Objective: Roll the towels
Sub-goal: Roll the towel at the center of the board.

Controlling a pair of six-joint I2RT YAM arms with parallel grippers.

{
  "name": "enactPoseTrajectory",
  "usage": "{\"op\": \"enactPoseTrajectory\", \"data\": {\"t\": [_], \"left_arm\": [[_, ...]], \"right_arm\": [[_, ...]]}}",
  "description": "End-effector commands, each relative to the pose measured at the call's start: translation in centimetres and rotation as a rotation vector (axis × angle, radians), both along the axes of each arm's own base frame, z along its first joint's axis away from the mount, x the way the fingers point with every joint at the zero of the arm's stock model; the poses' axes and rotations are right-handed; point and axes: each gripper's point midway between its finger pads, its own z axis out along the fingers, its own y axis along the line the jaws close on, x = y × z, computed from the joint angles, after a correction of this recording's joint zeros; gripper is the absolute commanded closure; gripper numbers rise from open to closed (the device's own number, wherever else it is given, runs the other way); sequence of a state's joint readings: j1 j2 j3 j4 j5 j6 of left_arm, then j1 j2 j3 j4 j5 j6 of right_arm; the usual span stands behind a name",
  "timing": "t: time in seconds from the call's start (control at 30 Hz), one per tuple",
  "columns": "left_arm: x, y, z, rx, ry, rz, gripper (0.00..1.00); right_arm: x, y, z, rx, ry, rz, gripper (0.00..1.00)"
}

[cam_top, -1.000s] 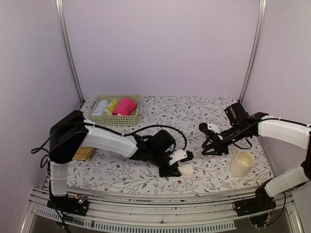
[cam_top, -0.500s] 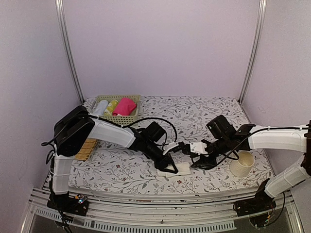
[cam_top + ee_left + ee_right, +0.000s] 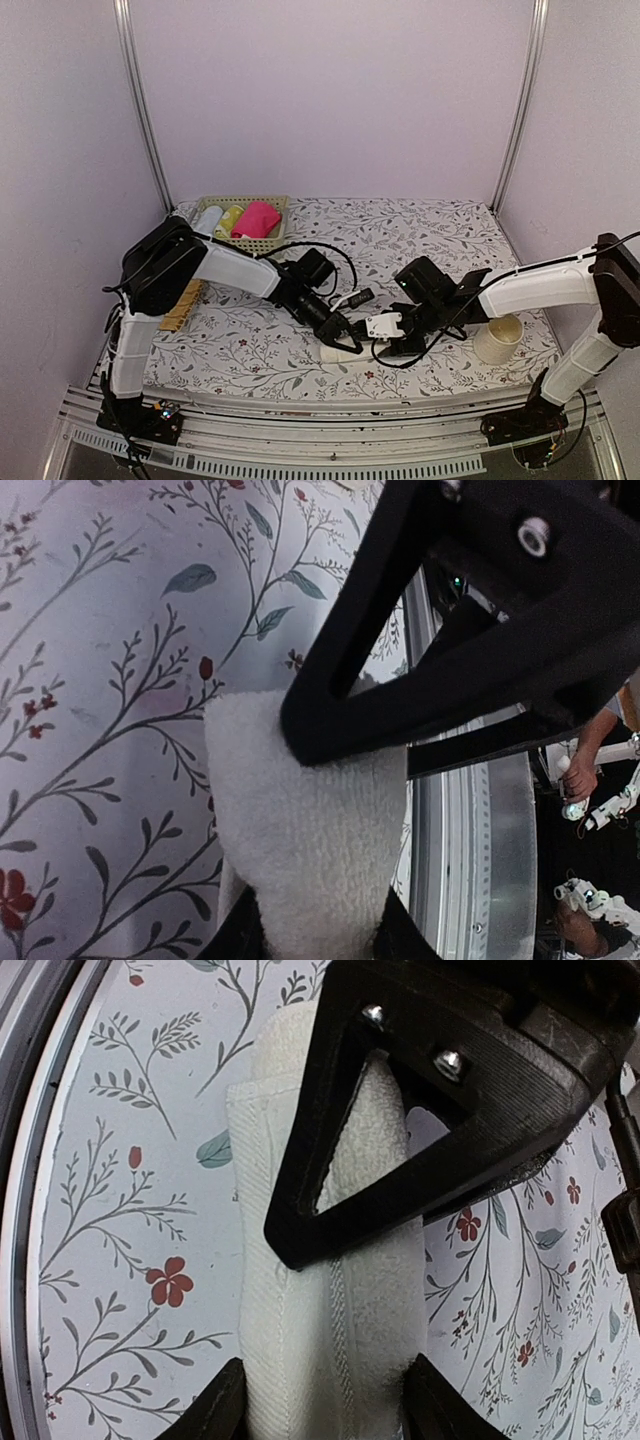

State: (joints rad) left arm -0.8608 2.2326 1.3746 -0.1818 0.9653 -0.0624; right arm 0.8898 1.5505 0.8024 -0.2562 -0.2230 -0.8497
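towel (image 3: 335, 1260) | cream | inside left claw (image 3: 315, 930) | inside right claw (image 3: 325, 1405)

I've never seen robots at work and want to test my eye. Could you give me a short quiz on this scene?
1. True or false: the cream ceramic mug lies on its side.
2. Where is the small cream-white cloth towel? A) between the left gripper and right gripper; B) inside the mug; C) hanging on the back wall.
3. Fill in: the bright pink cloth towel sits in the pale green lattice ____.
Key: 1 false, it stands upright; 2 A; 3 basket.
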Motion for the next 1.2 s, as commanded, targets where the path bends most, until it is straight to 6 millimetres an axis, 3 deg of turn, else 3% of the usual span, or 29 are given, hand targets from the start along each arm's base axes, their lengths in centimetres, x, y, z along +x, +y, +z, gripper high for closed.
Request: {"op": "enactPoseTrajectory", "data": {"t": [0.0, 0.13, 0.23, 0.37, 0.5, 0.6, 0.63, 0.83, 0.93, 1.03, 1.17], "left_arm": [[-0.6, 1.4, -3.5, 0.105, 0.100, 0.009, 0.84], [0.1, 1.4, -3.6, 0.108, 0.093, 0.025, 0.80], [1.7, 1.6, -3.5, 0.140, -0.023, 0.094, 0.62], [2.5, 3.0, -0.4, 0.035, -0.177, 0.178, 0.48], [3.9, 4.7, 1.6, 0.024, -0.273, 0.299, 0.45], [4.6, 6.6, 4.4, -0.022, -0.387, 0.424, 0.43], [4.6, 7.4, 4.2, -0.003, -0.411, 0.466, 0.43], [0.2, 10.4, 6.1, 0.033, -0.842, 0.511, 0.45], [-2.0, 10.8, 6.6, 0.052, -1.019, 0.476, 0.46], [-3.5, 10.3, 6.6, 0.075, -1.133, 0.407, 0.46], [-3.7, 8.7, 5.6, 0.138, -1.248, 0.300, 0.43]], "right_arm": [[0.8, 1.6, -0.7, -0.001, -0.032, 0.029, 0.48], [0.4, 1.6, -2.6, -0.041, 0.015, 0.047, 0.62], [-0.4, 1.4, -3.6, -0.066, 0.068, 0.069, 0.72], [-1.8, 1.1, -4.8, -0.094, 0.161, 0.088, 0.80], [-2.4, 1.1, -5.4, -0.114, 0.222, 0.091, 0.83], [-2.7, 1.5, -5.2, -0.119, 0.261, 0.089, 0.85], [-2.7, 1.7, -5.0, -0.117, 0.273, 0.088, 0.85], [-3.0, 2.4, -5.0, -0.145, 0.414, 0.064, 0.86], [-2.8, 2.7, -4.7, -0.144, 0.495, 0.046, 0.86], [-2.8, 2.9, -4.3, -0.151, 0.579, 0.028, 0.86], [-2.3, 3.5, -3.8, -0.145, 0.634, 0.014, 0.86]]}}
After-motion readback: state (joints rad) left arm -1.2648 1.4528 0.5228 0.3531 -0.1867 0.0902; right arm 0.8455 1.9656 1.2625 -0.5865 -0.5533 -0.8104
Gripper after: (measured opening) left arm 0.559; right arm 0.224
